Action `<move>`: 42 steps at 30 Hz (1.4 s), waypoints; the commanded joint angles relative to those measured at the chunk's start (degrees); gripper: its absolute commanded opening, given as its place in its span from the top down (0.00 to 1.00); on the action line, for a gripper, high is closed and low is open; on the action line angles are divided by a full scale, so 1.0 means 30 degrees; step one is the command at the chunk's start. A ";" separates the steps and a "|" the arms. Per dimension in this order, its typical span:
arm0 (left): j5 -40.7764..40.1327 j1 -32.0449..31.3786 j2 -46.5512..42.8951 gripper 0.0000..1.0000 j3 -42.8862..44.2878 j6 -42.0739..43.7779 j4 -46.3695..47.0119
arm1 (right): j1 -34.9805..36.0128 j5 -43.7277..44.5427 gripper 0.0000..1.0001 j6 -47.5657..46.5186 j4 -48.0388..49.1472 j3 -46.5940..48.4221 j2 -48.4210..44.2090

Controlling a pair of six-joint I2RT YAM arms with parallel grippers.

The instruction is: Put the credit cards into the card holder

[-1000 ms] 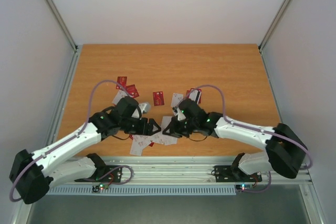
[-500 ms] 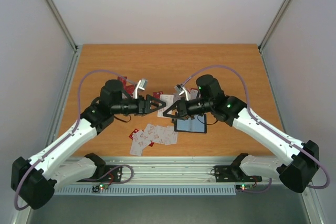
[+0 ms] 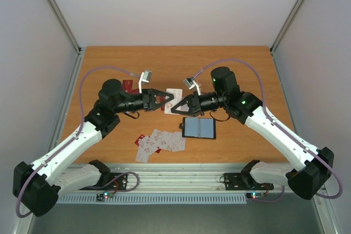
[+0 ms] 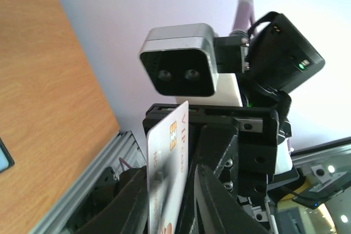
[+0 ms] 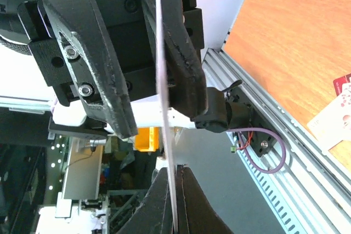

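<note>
Both arms are raised over the table's middle, their grippers tip to tip. A white credit card (image 3: 174,96) with a gold chip stands on edge between them. My right gripper (image 5: 175,190) is shut on its near edge, the card (image 5: 163,80) showing edge-on. My left gripper (image 3: 169,98) straddles the opposite end: one finger (image 5: 184,64) lies against the card, the other (image 5: 93,64) stands apart from it. The card holder (image 3: 198,127) lies open on the table below, pale bluish-grey inside up. Several more credit cards (image 3: 160,142) lie loose near the front edge.
A few red cards (image 3: 127,86) lie behind the left arm. A metal rail (image 3: 181,175) runs along the table's near edge by the arm bases. Grey walls close in the left, right and back sides.
Both grippers rose from the table and met in mid-air. The card holder was left lying open. The left jaws have narrowed around the card that the right gripper holds.
</note>
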 commanded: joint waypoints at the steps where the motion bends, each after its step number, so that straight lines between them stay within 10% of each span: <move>1: 0.0384 0.0095 -0.0316 0.81 0.0444 -0.0417 0.2220 | -0.0236 -0.1596 0.99 -0.0069 0.0202 0.0634 -0.0099; 9: 0.1447 0.0093 0.0882 1.00 0.0563 -0.1588 0.4701 | -0.0380 -0.2349 0.98 -0.0902 -0.0580 0.1861 0.0797; 14: 0.0066 0.0093 0.0639 1.00 0.0283 -0.2047 0.5466 | -0.1162 0.0689 0.53 -0.1035 -0.3236 0.3233 0.1030; 16: -0.0577 0.0093 0.0636 1.00 0.0288 -0.2525 0.5949 | -0.1205 0.1053 0.49 -0.0477 -0.2741 0.3484 0.0974; 42: -0.1320 0.0093 0.1891 1.00 0.1251 -0.3488 0.7111 | -0.1829 0.1792 0.87 0.2697 0.1456 0.3124 0.0642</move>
